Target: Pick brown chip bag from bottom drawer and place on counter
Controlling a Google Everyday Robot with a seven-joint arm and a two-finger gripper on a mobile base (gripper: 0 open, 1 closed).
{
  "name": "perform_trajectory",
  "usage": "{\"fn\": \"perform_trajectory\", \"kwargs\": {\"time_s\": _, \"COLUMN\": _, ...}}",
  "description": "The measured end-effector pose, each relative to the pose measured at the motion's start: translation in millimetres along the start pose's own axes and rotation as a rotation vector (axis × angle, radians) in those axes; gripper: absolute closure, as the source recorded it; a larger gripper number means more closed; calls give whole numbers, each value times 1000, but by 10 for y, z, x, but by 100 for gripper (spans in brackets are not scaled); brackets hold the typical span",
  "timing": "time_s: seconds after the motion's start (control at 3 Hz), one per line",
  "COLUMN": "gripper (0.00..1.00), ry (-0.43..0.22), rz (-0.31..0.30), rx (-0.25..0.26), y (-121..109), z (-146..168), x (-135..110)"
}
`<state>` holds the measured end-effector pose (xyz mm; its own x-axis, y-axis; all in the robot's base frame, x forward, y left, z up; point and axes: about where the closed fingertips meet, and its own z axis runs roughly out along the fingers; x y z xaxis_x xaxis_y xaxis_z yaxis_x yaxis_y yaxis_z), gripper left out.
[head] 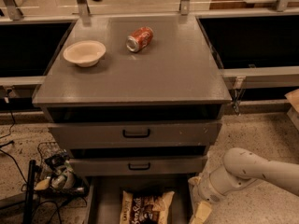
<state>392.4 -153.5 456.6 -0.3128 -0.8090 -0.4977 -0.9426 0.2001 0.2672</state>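
Counter [177, 73]: the broad grey top two levels above the bottom drawer [105, 202], and my drop-off place. The bottom drawer itself stands pulled open.

My arm [252, 169] reaches in from the right of that drawer. In my judgement, an elbow swinging wide on the lift could knock the drawer's right wall or the middle drawer [138, 165] overhanging it.

Brown chip bag [145, 208]: lies flat on the drawer floor, near the centre, partly cut off by the lower edge of view. It is crinkly and slack, so a shallow pinch may slip off or drag it.

Bowl [84, 53] and red can [139, 39]: both sit far above the drawer on the counter. The can lies on its side and may roll if I set the bag against it.

My pincer [201, 213]: low at the drawer's right rim, just beside the bag and apart from it. It is open.
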Motion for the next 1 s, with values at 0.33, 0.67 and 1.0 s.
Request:
{"fn": "perform_trajectory", "kwargs": {"time_s": 0.33, "gripper": 0, "ry": -11, "rz": 17, "rx": 36, "y": -37, "z": 65, "x": 29}}
{"fn": "perform_trajectory", "kwargs": {"time_s": 0.67, "gripper": 0, "ry": -23, "rz": 60, "rx": 103, "y": -207, "z": 260, "x": 130}}
{"fn": "perform_trajectory", "kwargs": {"time_s": 1.0, "gripper": 0, "ry": -8, "rz": 103, "rx": 143, "y": -430, "z": 514, "x": 225}}
